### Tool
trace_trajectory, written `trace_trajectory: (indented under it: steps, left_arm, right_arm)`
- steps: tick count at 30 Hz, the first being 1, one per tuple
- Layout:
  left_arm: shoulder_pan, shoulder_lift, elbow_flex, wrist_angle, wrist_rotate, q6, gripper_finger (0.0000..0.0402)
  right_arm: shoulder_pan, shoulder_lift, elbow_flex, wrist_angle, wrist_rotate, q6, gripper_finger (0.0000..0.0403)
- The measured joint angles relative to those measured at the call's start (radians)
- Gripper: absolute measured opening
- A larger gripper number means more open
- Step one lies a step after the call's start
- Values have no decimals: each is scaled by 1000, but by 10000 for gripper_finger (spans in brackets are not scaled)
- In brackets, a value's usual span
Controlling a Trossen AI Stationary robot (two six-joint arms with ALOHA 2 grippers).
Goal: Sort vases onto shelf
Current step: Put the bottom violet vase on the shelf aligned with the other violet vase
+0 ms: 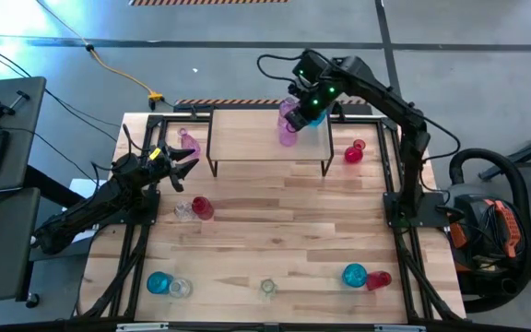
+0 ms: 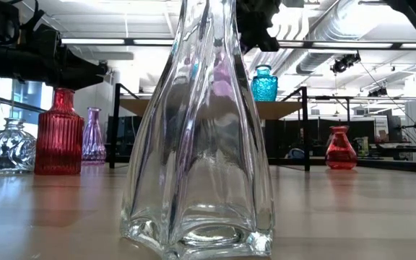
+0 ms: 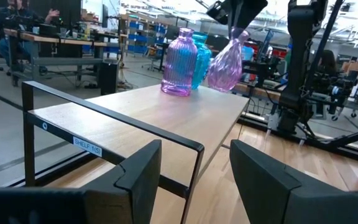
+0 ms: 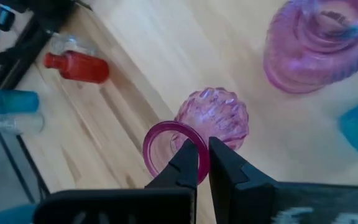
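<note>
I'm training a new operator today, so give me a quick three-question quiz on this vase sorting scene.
1. True or false: the right pincer is shut on the rim of a pink bulbous vase above the shelf.
2. Which vases already stand on the shelf?
A. a purple ribbed vase and a teal vase
B. two red vases
C. one clear vase
3. Fill in: the left pincer waits with its fingers ____, holding nothing.

Key: 1 true; 2 A; 3 open.
</note>
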Motion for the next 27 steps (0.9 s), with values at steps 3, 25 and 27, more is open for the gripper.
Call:
trace_trajectory:
  steps: [3,25,27]
  left_arm:
    - [0,0,0,0,0,0,184]
    - [0,0,0,0,0,0,184]
    - [0,0,0,0,0,0,184]
  right_arm:
    - [0,0,6,14,22,-3,0]
    - [2,14,-42,38,77,-7,0]
    - [2,13,-42,42,76,-3,0]
